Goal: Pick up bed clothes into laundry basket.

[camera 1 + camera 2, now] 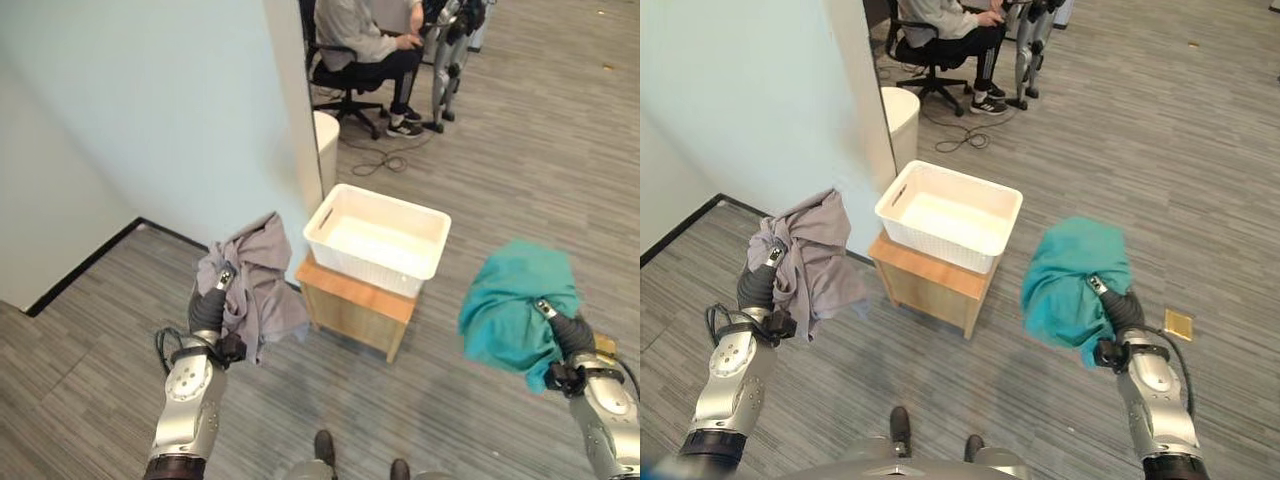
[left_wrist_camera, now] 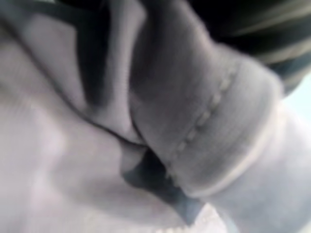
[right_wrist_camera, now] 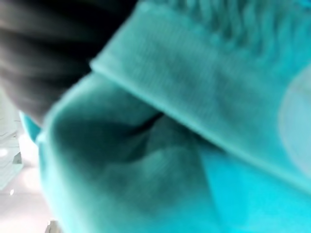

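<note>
A grey garment [image 1: 255, 280] hangs in the air, draped over my left hand [image 1: 207, 310], just left of a small wooden table [image 1: 355, 300]. On that table stands a white laundry basket [image 1: 375, 262] with nothing in it. To its right a teal garment [image 1: 515, 305] is bunched over my right hand [image 1: 568, 337], held at about the basket's height. Both hands are buried in their cloth. Up close, the left wrist view has grey fabric with a stitched hem [image 2: 146, 121], and the right wrist view has teal fabric folds [image 3: 170, 145].
A pale partition wall [image 1: 180, 110] ends just behind the basket, with a white round bin [image 1: 326, 145] at its corner. Further back a person [image 1: 365, 45] sits on an office chair beside another robot's legs [image 1: 445, 60]. A cable [image 1: 385, 160] lies on the floor.
</note>
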